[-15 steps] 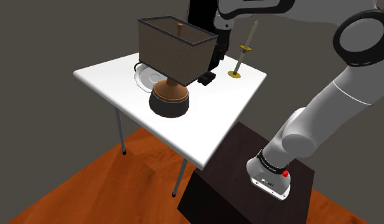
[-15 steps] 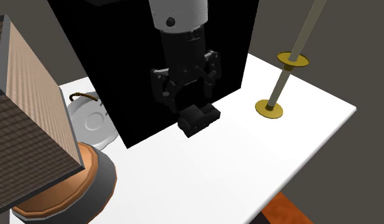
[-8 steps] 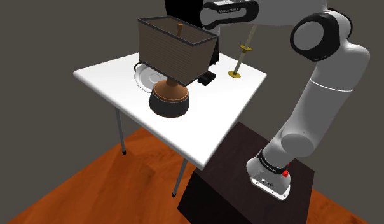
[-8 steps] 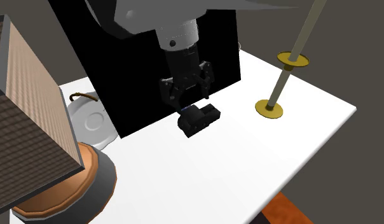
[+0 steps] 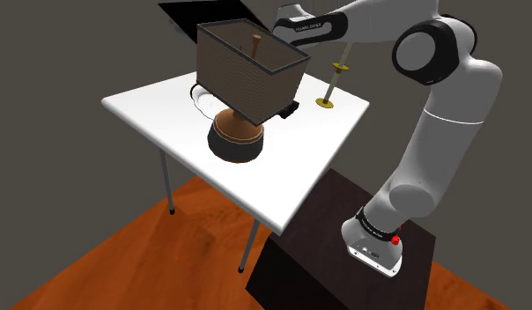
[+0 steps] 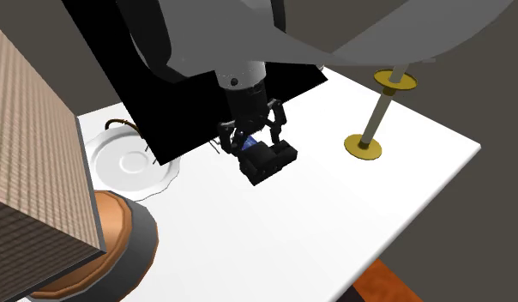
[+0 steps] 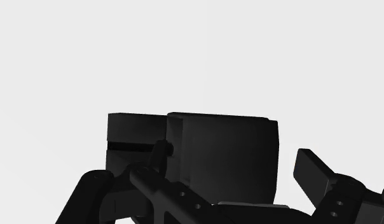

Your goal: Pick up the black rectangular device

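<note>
**Gripper drops down over the little black box**

The black device (image 6: pixel 270 161) lies flat on the white table (image 6: pixel 334 232), near the back edge. It sits between the white plate (image 6: pixel 129 163) and the gold stick stand (image 6: pixel 367 146). In the second exterior view its long side runs from lower left up to the right, along the foot of a flat black panel (image 6: pixel 163 94) behind it. In the wrist view it looks like a small block joined to a bigger block. There its long side runs across from one finger towards the other.

The white arm (image 5: pixel 449 114) goes up from the dark box (image 5: pixel 326 220) and bends at the top. It reaches far over to the shoulder view's left, above the lamp (image 5: pixel 236 141). The gripper (image 6: pixel 253 144) points down at the table, right over the device. Its fingers (image 7: pixel 318 170) are apart. One is off to the side of the big block. The other is in front of the device near the join, and it is not clear if it touches.

Half a second ago the gripper was higher up. Now its tips are down at the device, which is in the same spot. The lampshade (image 5: pixel 247 75) now tips to one side.
</note>
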Robot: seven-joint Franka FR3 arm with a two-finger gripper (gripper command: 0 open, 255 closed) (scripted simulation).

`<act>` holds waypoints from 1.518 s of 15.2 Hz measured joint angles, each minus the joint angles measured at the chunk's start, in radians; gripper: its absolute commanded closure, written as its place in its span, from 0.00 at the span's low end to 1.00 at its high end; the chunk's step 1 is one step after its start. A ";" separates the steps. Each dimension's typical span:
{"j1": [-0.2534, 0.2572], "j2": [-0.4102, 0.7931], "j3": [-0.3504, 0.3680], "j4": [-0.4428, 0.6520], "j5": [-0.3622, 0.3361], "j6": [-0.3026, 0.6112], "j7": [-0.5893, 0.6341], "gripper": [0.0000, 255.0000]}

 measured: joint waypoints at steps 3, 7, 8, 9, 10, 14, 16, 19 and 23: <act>-0.001 0.004 0.000 0.000 0.001 0.005 0.000 1.00; -0.001 0.004 0.000 0.000 0.001 0.006 0.000 1.00; -0.001 0.004 0.000 0.000 0.001 0.006 0.000 1.00; -0.001 0.003 0.000 0.000 0.001 0.006 0.000 1.00; -0.001 0.003 0.000 0.000 0.001 0.006 0.000 1.00; -0.001 -0.002 -0.001 0.016 0.000 -0.017 -0.003 1.00; 0.000 -0.009 -0.001 0.033 -0.001 -0.041 -0.003 1.00; 0.000 -0.017 -0.002 0.063 -0.003 -0.079 -0.008 1.00; 0.002 -0.026 -0.001 0.103 -0.004 -0.128 -0.009 1.00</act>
